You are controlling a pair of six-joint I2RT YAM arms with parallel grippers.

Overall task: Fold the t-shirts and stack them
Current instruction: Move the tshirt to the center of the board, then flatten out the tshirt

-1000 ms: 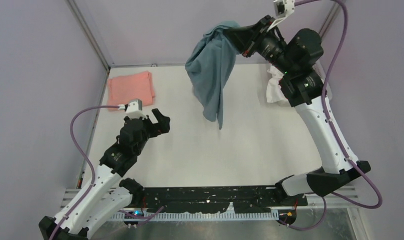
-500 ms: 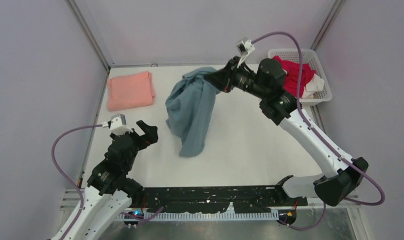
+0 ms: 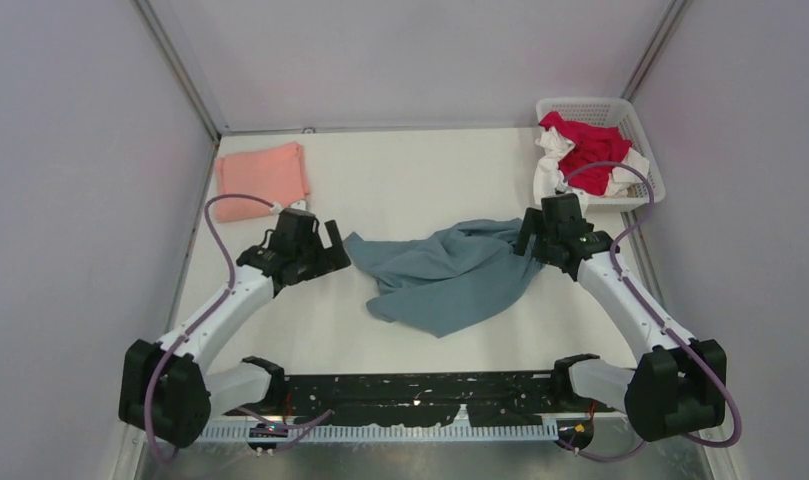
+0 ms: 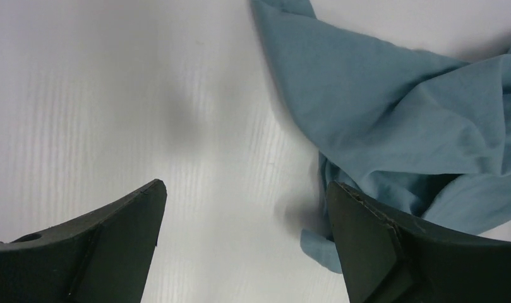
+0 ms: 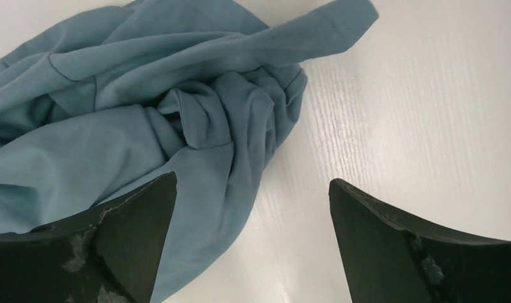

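Note:
A dusty teal t-shirt (image 3: 445,275) lies crumpled and spread on the white table (image 3: 400,170) between my two grippers. My left gripper (image 3: 332,250) is open at its left edge; in the left wrist view (image 4: 243,189) bare table lies between the fingers, and the teal cloth (image 4: 398,120) reaches the right finger. My right gripper (image 3: 528,240) is open at the shirt's right end, holding nothing. Through the right wrist camera (image 5: 252,183) the bunched teal fabric (image 5: 145,126) lies under the left finger. A salmon-pink t-shirt (image 3: 262,180) lies folded at the far left.
A white lattice basket (image 3: 580,102) stands at the far right corner with a red t-shirt (image 3: 585,145) and a white one (image 3: 550,175) spilling over its near side. Walls enclose the table on three sides.
The right arm swung down from high at the back and its gripper opened, dropping the teal shirt onto the table. The left gripper came down beside the shirt's left edge.

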